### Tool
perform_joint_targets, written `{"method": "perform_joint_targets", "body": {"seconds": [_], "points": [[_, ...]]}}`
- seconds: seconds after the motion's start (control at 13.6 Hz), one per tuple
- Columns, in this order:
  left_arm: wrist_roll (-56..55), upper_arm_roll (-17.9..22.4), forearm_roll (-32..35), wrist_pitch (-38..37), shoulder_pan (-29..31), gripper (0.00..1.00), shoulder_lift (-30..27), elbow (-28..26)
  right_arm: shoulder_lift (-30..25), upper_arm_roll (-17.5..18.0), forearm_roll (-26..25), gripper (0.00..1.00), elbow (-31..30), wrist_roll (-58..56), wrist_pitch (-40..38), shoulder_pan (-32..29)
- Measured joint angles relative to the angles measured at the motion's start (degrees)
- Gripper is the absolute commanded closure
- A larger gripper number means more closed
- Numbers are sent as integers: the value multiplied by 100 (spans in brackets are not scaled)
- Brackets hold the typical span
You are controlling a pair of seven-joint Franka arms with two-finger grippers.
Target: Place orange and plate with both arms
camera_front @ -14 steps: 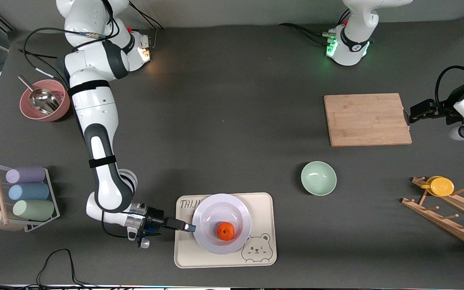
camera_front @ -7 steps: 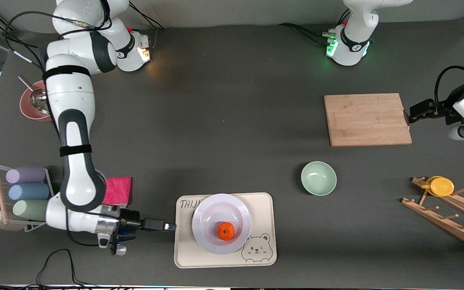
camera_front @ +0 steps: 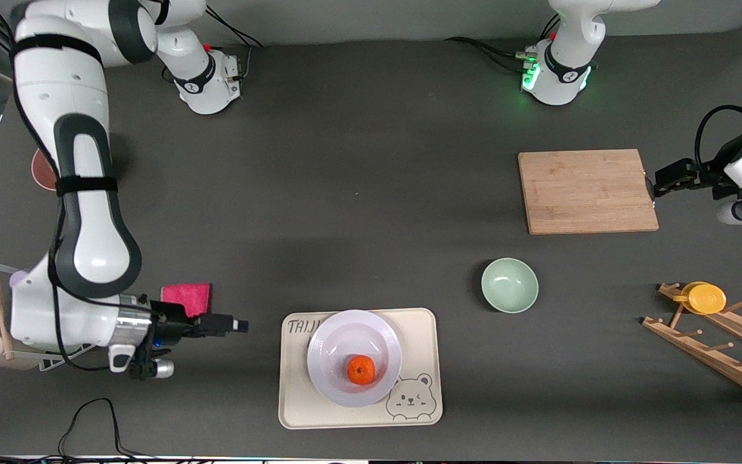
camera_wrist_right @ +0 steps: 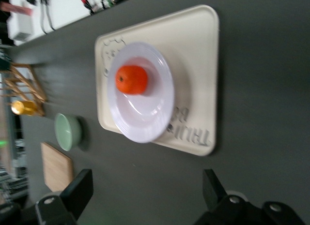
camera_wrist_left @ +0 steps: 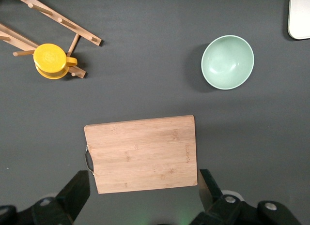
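Front view
Orange: small round bright-orange fruit point(camera_front: 361, 370), resting in the plate, on the part of it nearer the camera.
Plate: round glossy white plate with raised rim point(camera_front: 329, 335), lying on the tray.
Tray: cream rectangular tray with a bear drawing point(camera_front: 420, 335), near the camera edge of the table.
Right gripper: black two-finger gripper point(camera_front: 237, 325), low over bare dark table between the tray and the cloth, pointing toward the tray; holds nothing.
Cloth: pink folded cloth point(camera_front: 188, 297), beside the right arm's wrist.
Left gripper: black gripper point(camera_front: 657, 183), at the edge of the board toward the left arm's end; arm waits.
Board: pale wooden rectangular cutting board point(camera_front: 587, 191).
Bowl: pale green round bowl point(camera_front: 509, 285), nearer the camera than the board.
Cup: yellow-orange cup point(camera_front: 704, 298) on a slatted wooden rack point(camera_front: 725, 351).

Left wrist view
Left fingers: dark pads point(camera_wrist_left: 75, 188), spread wide, nothing between them.
Below: cutting board point(camera_wrist_left: 142, 153), bowl point(camera_wrist_left: 227, 62), cup point(camera_wrist_left: 50, 61) on the rack point(camera_wrist_left: 72, 29).

Right wrist view
Right fingers: dark pads point(camera_wrist_right: 77, 188), parted and empty.
Seen ahead: orange point(camera_wrist_right: 131, 79) in the plate point(camera_wrist_right: 150, 123), plate on the tray point(camera_wrist_right: 198, 65); bowl point(camera_wrist_right: 67, 131) farther off.
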Motion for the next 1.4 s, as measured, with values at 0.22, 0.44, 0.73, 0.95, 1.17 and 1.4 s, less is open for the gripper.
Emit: {"method": "perform_joint_targets", "body": {"seconds": [0.22,0.44,0.73,0.95,1.17,1.4], "points": [[0,0,0,0,-1,0,0,0,-873,-63,-1135,0,-904,25,-20,8],[0,0,0,0,-2,0,0,-1,-1603,-71,-2499,0,-1600,630,-76,40],[0,0,0,0,-6,0,0,-2,-2515,-72,-4046,0,-1862,1172,-979,158],[0,0,0,0,-8,0,0,-3,-3063,-205,-4189,0,-1859,1185,-1498,157],[0,0,0,0,-11,0,0,-2,-3261,-432,-4193,0,-1631,1185,-1986,150],[0,0,0,0,-13,0,0,-2,-3268,-443,-4304,0,-1430,1185,-2247,156]]}}
